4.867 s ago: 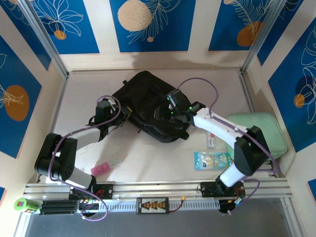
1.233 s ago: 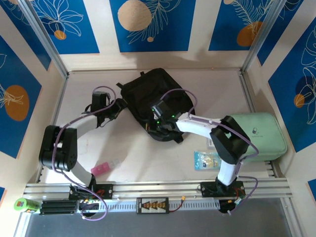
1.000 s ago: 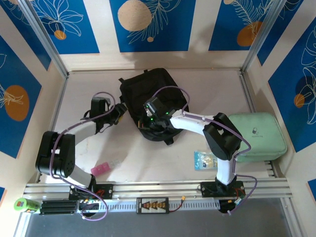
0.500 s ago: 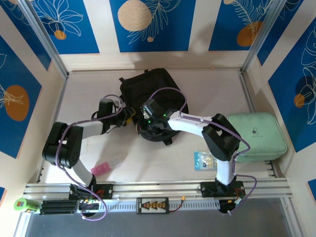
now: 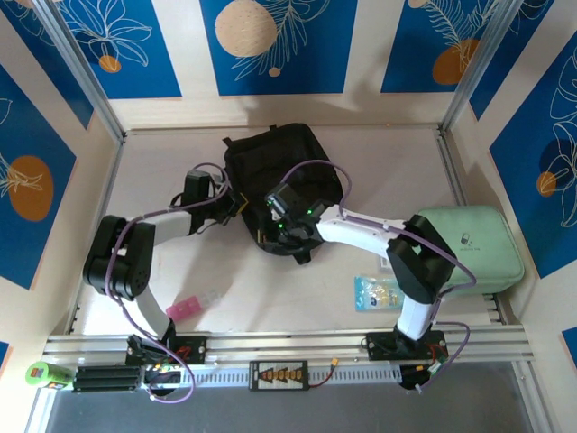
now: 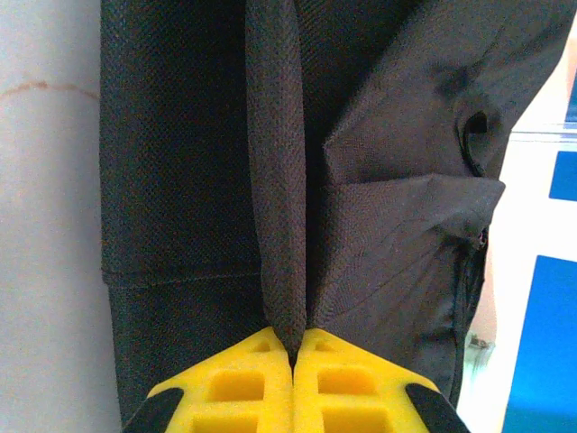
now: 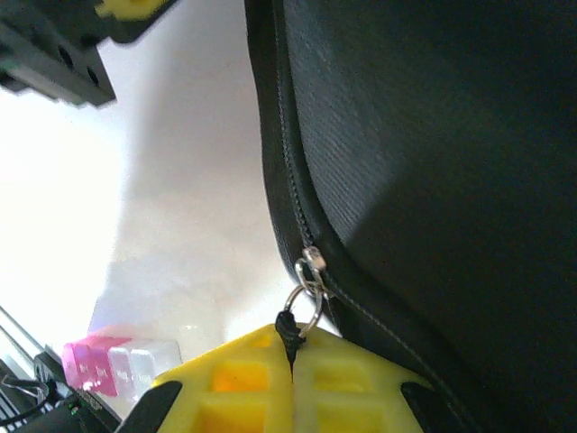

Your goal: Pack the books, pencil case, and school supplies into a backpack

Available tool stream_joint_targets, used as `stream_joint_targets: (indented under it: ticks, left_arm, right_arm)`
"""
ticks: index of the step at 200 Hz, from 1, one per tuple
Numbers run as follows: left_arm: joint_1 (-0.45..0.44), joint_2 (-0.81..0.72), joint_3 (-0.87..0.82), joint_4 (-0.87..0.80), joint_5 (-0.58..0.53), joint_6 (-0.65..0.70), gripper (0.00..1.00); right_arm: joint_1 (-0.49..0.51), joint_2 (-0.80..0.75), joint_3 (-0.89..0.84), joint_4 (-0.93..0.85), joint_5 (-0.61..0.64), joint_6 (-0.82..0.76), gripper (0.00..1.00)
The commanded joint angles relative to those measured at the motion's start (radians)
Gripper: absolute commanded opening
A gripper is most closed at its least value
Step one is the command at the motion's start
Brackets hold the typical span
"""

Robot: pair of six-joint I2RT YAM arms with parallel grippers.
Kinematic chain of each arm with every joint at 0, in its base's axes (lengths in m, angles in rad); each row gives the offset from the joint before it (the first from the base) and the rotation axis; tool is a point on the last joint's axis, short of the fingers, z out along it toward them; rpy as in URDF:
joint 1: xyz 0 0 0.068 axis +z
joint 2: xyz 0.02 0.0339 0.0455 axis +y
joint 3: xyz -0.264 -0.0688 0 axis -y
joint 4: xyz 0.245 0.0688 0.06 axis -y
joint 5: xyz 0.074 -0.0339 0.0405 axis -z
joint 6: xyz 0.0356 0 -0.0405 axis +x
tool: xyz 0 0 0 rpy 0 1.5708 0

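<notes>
Pale counter [image 5: 315, 280] boxed in by blue-panelled walls [image 5: 117, 45]; contents listed from the left. Item: pink-and-clear box [image 5: 192, 307], loose near the front rail, unpacked. Item: left gripper [image 6: 293, 347], jaws clenched on a raised fold of black fabric at the backpack's left flank. Item: backpack [image 5: 279, 167], lying flat mid-counter toward the back wall; the stretch of zip seen at the right wrist is closed, and what it already holds cannot be told. Item: right gripper [image 7: 290, 347], jaws clenched on the short cord of the zip pull [image 7: 306, 293] at the backpack's near edge. Item: clear packet [image 5: 379, 293], flat on the counter right of centre, unpacked. Item: mint-green case [image 5: 469, 248], far right, well apart from the backpack, unpacked. Status, as judged: opening stage, bag held and zip gripped; loading of every listed item is outstanding.
</notes>
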State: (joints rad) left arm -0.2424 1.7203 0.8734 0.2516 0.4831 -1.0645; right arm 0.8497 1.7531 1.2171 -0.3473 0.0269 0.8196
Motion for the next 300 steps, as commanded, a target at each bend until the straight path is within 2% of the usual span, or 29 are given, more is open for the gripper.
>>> stream_joint_targets:
  ticks: [1, 46, 110, 133, 143, 163, 179, 206, 231, 263, 300]
  left_arm:
    - [0.002, 0.023, 0.058, -0.012, -0.075, 0.055, 0.00]
    - [0.005, 0.049, 0.081, -0.023, -0.089, 0.067, 0.00]
    - [0.011, 0.067, 0.114, -0.054, -0.074, 0.102, 0.00]
    - [0.015, 0.080, 0.144, -0.089, -0.056, 0.133, 0.00]
    - [0.019, 0.085, 0.159, -0.111, -0.036, 0.153, 0.07]
    - [0.032, 0.056, 0.164, -0.172, -0.020, 0.193, 0.33]
    - [0.047, 0.003, 0.142, -0.237, -0.049, 0.234, 0.48]
    - [0.076, -0.107, 0.074, -0.320, -0.099, 0.271, 0.63]
    - [0.093, -0.182, -0.005, -0.313, -0.092, 0.245, 0.67]
    - [0.093, -0.208, -0.051, -0.214, 0.020, 0.173, 0.67]
    - [0.088, -0.173, -0.053, -0.172, 0.049, 0.136, 0.60]
  right_arm:
    - [0.007, -0.060, -0.042, -0.105, -0.019, 0.002, 0.00]
    - [-0.016, -0.126, -0.117, -0.133, -0.007, 0.028, 0.00]
    - [-0.050, -0.188, -0.195, -0.182, 0.106, 0.080, 0.00]
    - [-0.058, -0.191, -0.199, -0.133, 0.090, 0.036, 0.00]
    - [-0.057, -0.175, -0.190, -0.082, 0.048, -0.022, 0.00]
    - [-0.054, -0.103, -0.116, -0.062, -0.007, -0.095, 0.00]
    - [-0.050, -0.046, -0.047, -0.050, -0.015, -0.133, 0.00]
    - [-0.050, 0.067, 0.103, -0.024, -0.077, -0.184, 0.00]
    - [-0.035, 0.176, 0.259, -0.033, -0.134, -0.214, 0.00]
    - [-0.018, 0.256, 0.354, -0.034, -0.185, -0.218, 0.00]
    - [-0.006, 0.266, 0.351, -0.020, -0.207, -0.210, 0.00]
